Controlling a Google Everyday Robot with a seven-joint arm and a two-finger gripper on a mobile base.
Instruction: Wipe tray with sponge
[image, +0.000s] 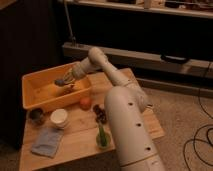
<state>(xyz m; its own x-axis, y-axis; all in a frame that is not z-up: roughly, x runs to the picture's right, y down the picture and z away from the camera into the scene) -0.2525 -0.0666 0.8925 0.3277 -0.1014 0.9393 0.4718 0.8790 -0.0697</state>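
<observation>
The yellow-orange tray (35, 102) sits on the back left of the wooden table. My gripper (65, 82) reaches down into the tray from the right, over the middle of its floor. It is shut on the small grey-blue sponge (61, 80), which is held well above the tray's bottom. The fingers partly hide the sponge.
In front of the tray stand a white cup (59, 118) and a small dark bowl (36, 116). A blue-grey folded cloth (47, 140) lies at the front left. An orange fruit (85, 103), dark grapes (100, 114) and a green bottle (101, 136) sit near my white arm column (127, 130).
</observation>
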